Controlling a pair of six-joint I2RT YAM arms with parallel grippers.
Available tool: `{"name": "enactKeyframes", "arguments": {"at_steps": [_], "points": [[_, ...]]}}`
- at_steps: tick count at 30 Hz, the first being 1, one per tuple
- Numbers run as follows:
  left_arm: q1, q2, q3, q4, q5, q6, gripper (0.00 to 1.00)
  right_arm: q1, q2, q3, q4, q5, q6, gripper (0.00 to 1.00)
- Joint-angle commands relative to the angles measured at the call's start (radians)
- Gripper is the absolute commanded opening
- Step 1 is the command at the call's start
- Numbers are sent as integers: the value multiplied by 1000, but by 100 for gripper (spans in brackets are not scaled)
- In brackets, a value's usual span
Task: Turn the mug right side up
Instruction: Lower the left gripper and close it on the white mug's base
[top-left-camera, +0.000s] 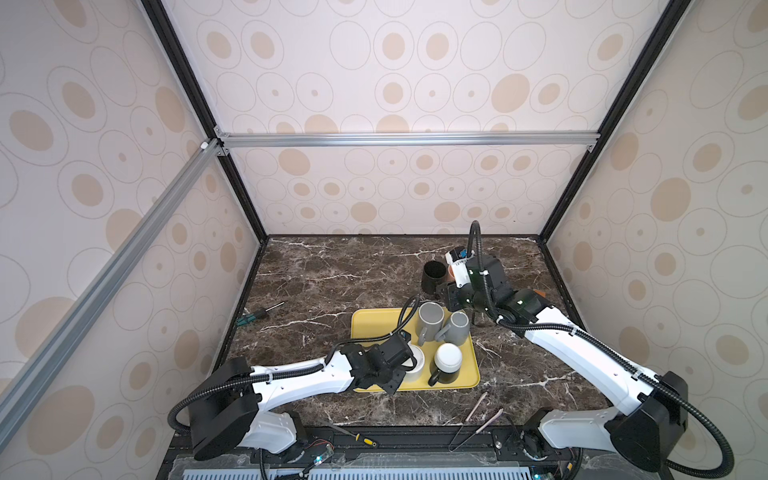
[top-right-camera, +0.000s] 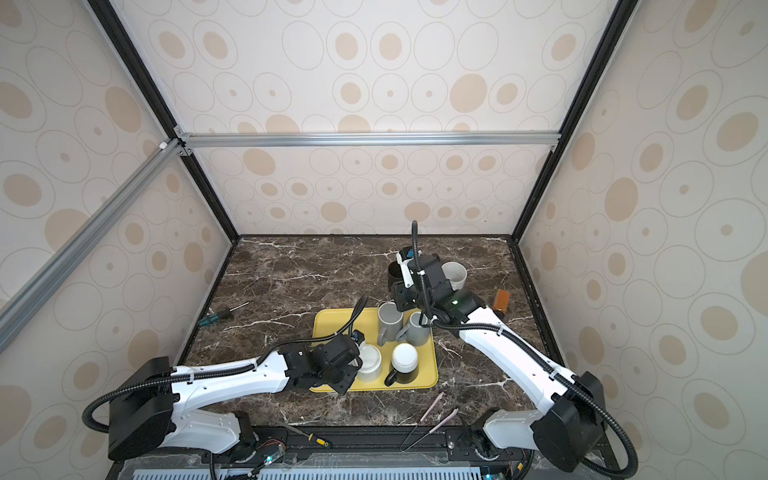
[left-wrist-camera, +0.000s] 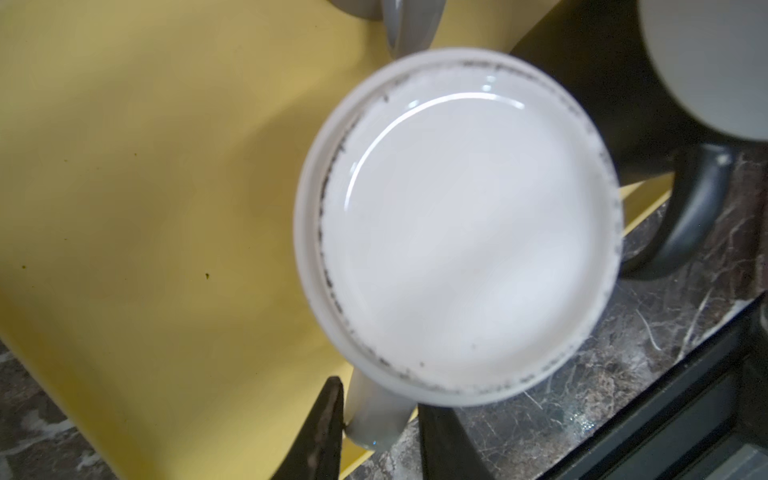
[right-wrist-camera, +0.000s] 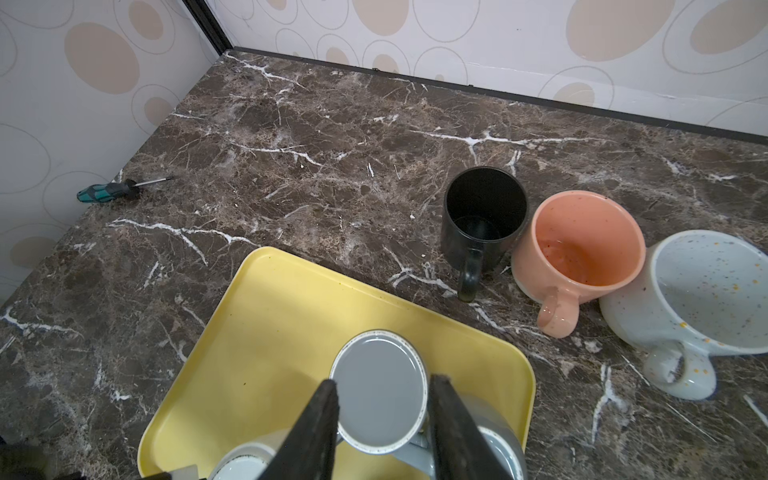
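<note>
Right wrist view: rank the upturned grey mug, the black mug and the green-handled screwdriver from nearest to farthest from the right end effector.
1. The upturned grey ceramic mug, on the yellow tray, seen between the right end effector jaws.
2. The upright black ceramic mug, on the marble top beyond the tray.
3. The green-handled screwdriver, far off by the wall.

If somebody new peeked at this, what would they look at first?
Probably the bright yellow tray in the middle of the dark marble table, crowded with upside-down mugs. Next, the left gripper part open around the white mug's handle. Past the tray, nearer the back wall, stand three upright ones: a black mug, a peach mug and a speckled mug.
</note>
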Motion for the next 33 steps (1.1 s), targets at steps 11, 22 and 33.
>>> {"name": "enactKeyframes", "arguments": {"at_steps": [11,22,33], "points": [[10,4,24,19,-5,21,30,1,-7,-17,2,14,8,39],[9,48,32,29,-15,44,30,1,-26,-25,-4,33,2,39],[10,40,32,33,-29,47,29,1,-16,-31,-2,25,9,38]]}}
